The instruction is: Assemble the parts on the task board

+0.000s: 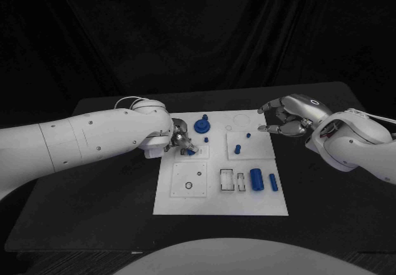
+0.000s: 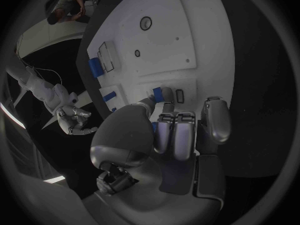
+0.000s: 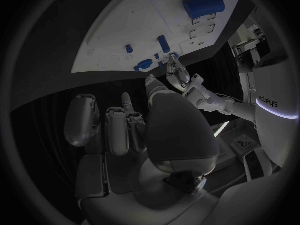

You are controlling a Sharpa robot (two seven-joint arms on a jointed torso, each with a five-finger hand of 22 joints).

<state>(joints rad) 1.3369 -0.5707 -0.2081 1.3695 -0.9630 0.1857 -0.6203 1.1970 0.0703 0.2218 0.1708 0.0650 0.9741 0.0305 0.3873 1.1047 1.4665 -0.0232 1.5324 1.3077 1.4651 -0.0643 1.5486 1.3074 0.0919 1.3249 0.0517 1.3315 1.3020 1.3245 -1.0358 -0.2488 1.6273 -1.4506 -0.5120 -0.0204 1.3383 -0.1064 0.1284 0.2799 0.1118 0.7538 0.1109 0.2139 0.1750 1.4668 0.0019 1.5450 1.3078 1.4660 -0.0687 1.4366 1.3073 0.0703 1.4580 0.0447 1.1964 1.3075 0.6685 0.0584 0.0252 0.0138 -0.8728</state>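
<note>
The white task board [image 1: 221, 203] lies in the middle of the black table. My left hand [image 1: 180, 139] is at the board's left edge and pinches a small blue part [image 1: 190, 152] just over the board; the same part [image 2: 166, 94] shows between thumb and fingers in the left wrist view. My right hand [image 1: 286, 116] hovers over the board's far right corner, fingers loosely bent and apart, holding nothing. A blue knob-like part [image 1: 203, 125] stands at the far side, and small blue pegs [image 1: 237, 149] stand on the raised right panel.
A thick blue cylinder [image 1: 257, 179] and a thin blue rod [image 1: 273, 182] lie on the board's near right part, beside rectangular slots [image 1: 226, 179]. A square plate with a round hole [image 1: 189, 180] sits near left. Bare black table [image 1: 91, 200] surrounds the board.
</note>
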